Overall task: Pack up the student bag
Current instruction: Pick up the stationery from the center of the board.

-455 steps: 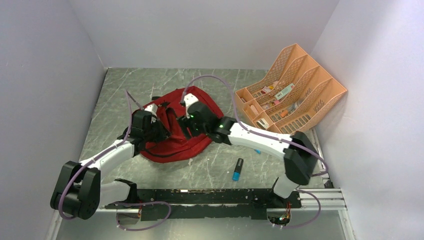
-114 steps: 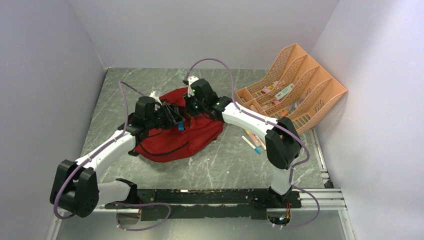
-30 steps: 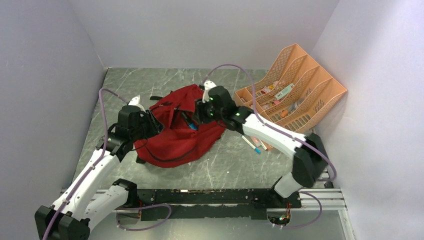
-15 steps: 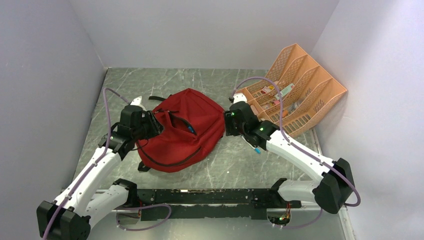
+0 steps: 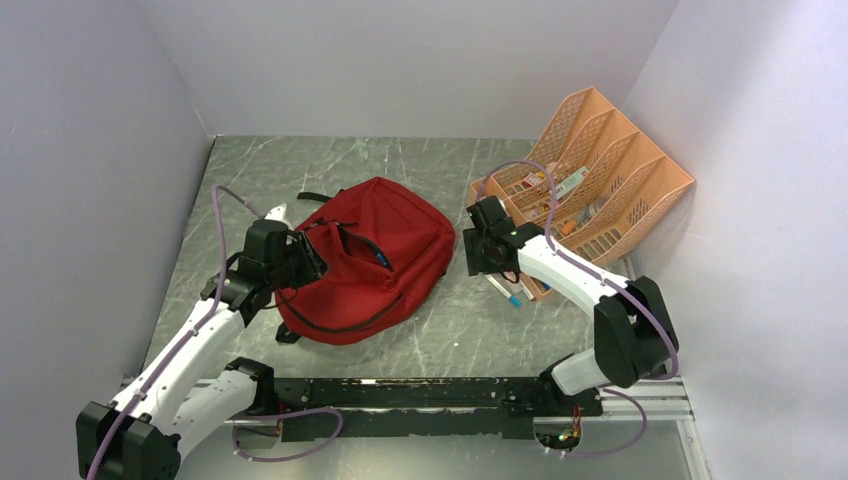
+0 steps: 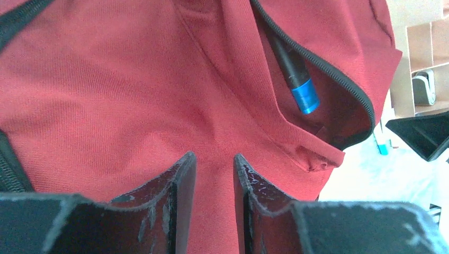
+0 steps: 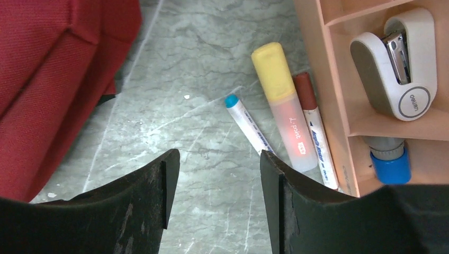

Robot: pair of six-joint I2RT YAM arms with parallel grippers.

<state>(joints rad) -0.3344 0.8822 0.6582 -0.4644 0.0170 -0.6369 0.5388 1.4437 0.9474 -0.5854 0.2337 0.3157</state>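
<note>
left pincer [image 6: 213, 174] apart above student bag [image 6: 106, 95] fabric | right pincer [image 7: 219, 174] apart above table [image 7: 201, 79] | yellow highlighter [image 7: 280, 106] just ahead

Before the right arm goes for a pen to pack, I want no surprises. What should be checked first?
1. Left gripper part open above the student bag fabric: ok.
2. Its pocket open, blue-tipped marker inside: ok.
3. Right gripper open and empty: ok.
4. Yellow highlighter lying uncovered on the table: ok.
5. Right gripper centred over the highlighter: not ok, it lies off to one side.
</note>
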